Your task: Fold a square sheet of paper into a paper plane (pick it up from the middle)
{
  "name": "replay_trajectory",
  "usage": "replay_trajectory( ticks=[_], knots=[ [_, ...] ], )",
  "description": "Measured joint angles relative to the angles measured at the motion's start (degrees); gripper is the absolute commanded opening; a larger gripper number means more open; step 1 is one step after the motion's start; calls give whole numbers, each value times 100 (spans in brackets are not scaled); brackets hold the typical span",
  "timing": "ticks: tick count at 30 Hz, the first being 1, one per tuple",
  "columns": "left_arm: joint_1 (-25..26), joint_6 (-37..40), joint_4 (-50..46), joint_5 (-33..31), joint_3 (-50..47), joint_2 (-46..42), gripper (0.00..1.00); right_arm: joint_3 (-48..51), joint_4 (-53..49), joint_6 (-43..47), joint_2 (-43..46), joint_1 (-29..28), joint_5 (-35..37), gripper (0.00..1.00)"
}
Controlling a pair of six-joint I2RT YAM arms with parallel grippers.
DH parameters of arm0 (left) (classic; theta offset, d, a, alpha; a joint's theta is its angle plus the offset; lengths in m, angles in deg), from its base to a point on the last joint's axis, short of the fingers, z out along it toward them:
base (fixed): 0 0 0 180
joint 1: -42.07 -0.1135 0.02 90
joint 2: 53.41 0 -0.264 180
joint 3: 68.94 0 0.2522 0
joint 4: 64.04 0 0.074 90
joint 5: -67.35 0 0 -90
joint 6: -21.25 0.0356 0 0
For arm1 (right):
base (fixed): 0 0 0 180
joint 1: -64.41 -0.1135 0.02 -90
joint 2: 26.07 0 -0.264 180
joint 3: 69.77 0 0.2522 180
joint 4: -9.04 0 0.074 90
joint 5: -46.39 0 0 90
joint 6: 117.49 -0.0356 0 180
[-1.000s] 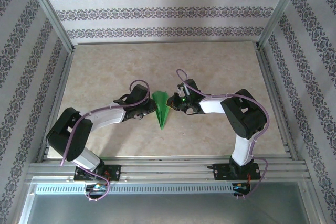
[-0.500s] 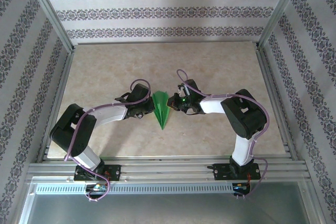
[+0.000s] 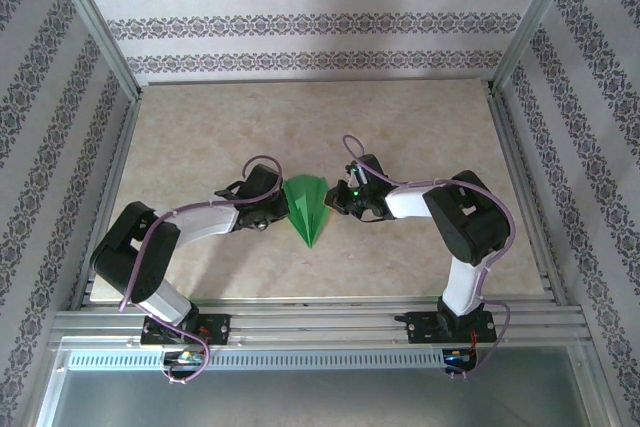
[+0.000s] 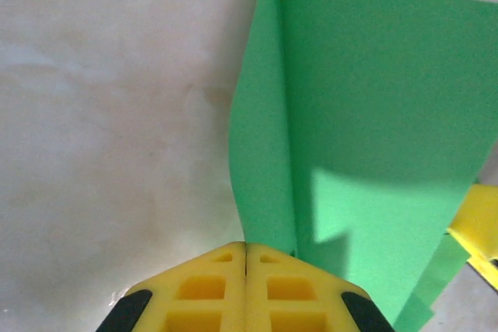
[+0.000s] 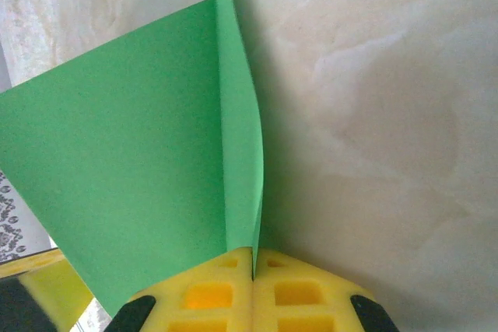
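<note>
The paper plane (image 3: 308,209) is at mid-counter (image 3: 420,127), its tip aimed at the near edge. The left fingers (image 4: 210,289) are clamped on its left wing and the right fingers (image 5: 299,293) on its right wing. Open room runs to the far edge and both sides. The pinched wing edges are hidden between the pads.

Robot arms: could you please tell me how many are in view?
2. The left arm reaches in from the near left, the right arm from the near right; each meets one side of the folded bright green paper plane.
</note>
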Motion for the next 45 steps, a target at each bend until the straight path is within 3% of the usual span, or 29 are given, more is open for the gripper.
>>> replay_trajectory(
  ticks=[3, 9, 17, 26, 35, 45],
  knots=[
    [0, -4, -2, -2, -31, 0, 21, 2, 2, -2, 0, 0, -2, 0],
    [0, -13, -254, -42, -20, -420, 34, 0, 0, 0, 0, -2, -9, 0],
    [221, -136, -251, 37, 2, -1224, 41, 0, -2, 0, 2, -4, -9, 0],
    [761, -146, -256, 70, 538, -374, 39, 0, -2, 0, 2, -4, -9, 0],
    [769, -28, -343, -92, 953, 195, 48, 0, -2, 0, 2, -4, -11, 0],
    [883, 55, -678, -249, 1054, 424, 49, 0, -2, 0, 2, -4, -9, 0]
  ],
)
